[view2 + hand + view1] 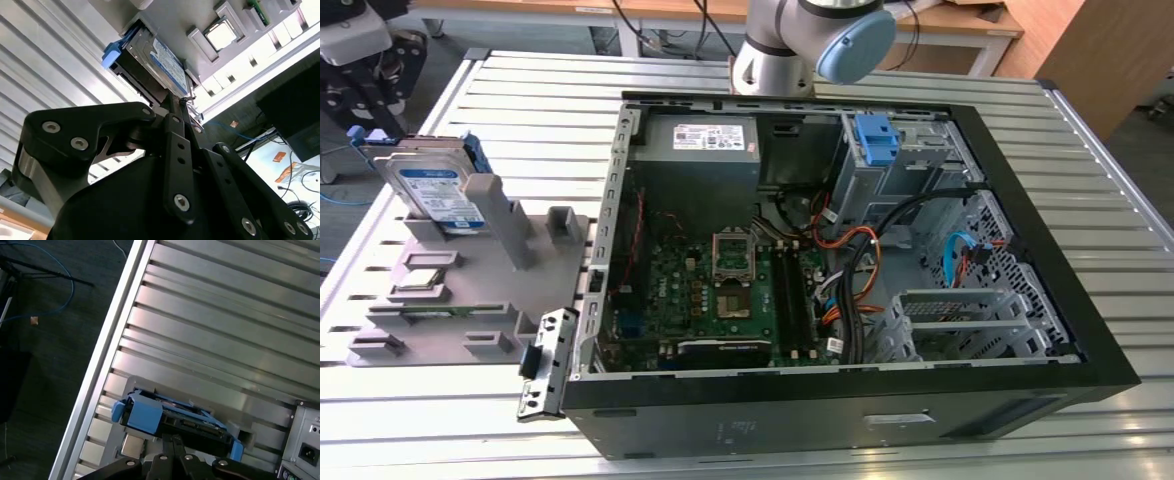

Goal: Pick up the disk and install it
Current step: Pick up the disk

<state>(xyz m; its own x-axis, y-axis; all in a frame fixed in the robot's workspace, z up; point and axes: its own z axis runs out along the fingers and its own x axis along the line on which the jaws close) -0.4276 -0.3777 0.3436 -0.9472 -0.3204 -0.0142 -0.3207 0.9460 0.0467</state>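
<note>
Your disk (438,190) stands on edge in the grey holder (467,290) at the exterior view's left, close to the table (520,90) edge and well apart from the open case (1087,300). Your end effector (367,100) hangs just beyond the disk's top edge. In both wrist views its fingers look pressed together with nothing between them, and the tips point at the disk's (165,62) narrow blue-framed edge (170,421); you cannot tell whether they touch it. Bare ribbed table lies open around the holder, with the floor past the table's rim. Inside the case, a blue bracket (874,140) sits at the far wall beside the power supply (707,140). Orange and black cables (854,250) crowd the room just in front of it.
</note>
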